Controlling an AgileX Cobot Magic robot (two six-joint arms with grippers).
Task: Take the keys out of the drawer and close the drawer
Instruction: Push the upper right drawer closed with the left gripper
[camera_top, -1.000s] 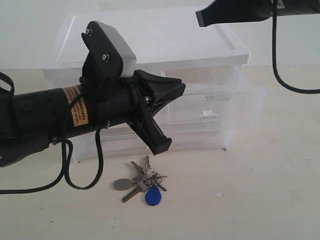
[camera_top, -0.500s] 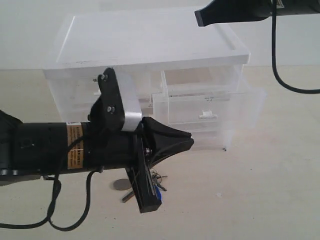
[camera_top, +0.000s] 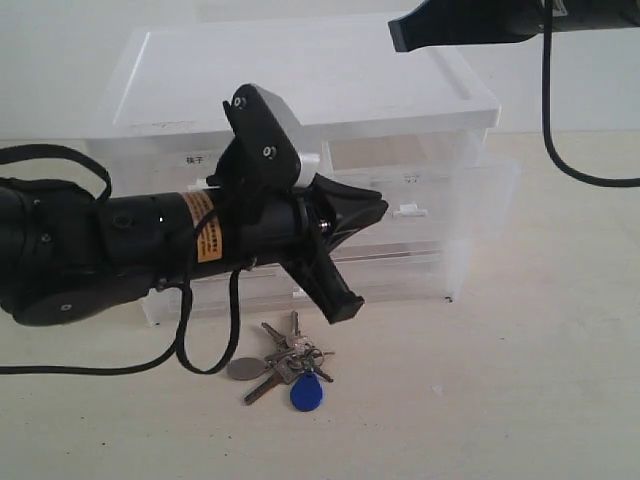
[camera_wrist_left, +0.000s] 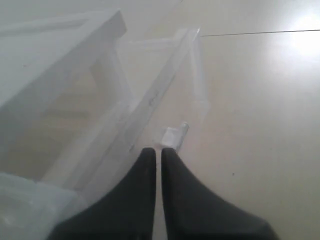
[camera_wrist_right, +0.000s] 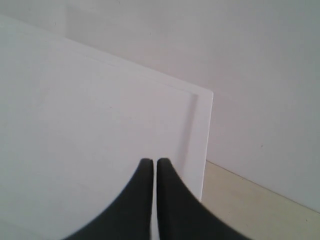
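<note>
The keys (camera_top: 290, 365), a bunch on a ring with a blue fob and a round grey tag, lie on the table in front of the cabinet. The drawer (camera_top: 470, 215) (camera_wrist_left: 192, 75) is the translucent half-width one on the right, and it still sticks out a little from the cabinet. My left gripper (camera_top: 382, 206) (camera_wrist_left: 158, 149) is shut and empty, its tips right at the drawer's small white tab handle (camera_top: 405, 211) (camera_wrist_left: 172, 135). My right gripper (camera_top: 400, 36) (camera_wrist_right: 154, 160) is shut and empty, hovering above the cabinet's top.
The translucent plastic cabinet (camera_top: 300, 90) (camera_wrist_right: 90, 125) stands at the back of the pale table, with a second half-width drawer carrying a label (camera_top: 195, 158) on the left. The left arm's black cable (camera_top: 205, 350) loops down near the keys.
The left arm dipped low over the keys, then rose to the drawer front. The drawer's handle now sits higher and further back, so the drawer has slid partly in.
</note>
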